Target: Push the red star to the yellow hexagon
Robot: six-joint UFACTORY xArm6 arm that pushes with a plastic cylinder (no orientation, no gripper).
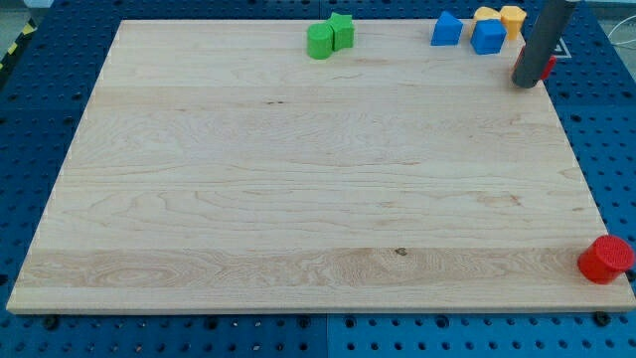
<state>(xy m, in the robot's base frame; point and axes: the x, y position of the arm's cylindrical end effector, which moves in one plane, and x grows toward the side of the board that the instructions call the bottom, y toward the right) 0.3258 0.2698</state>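
Note:
My tip (528,86) rests on the board near the view's top right corner. A red block (548,68), mostly hidden behind the rod, touches the tip; its shape cannot be made out. Two yellow blocks sit just left of the rod at the top edge: one (513,17) looks like the hexagon, the other (486,14) is partly hidden behind a blue block (488,38). The tip is a short way below and to the right of the yellow blocks.
Another blue block (447,29) sits left of the first. Two green blocks (320,42) (342,31) touch at the top centre. A second red block (606,259) sits at the board's (298,199) bottom right edge, partly off it.

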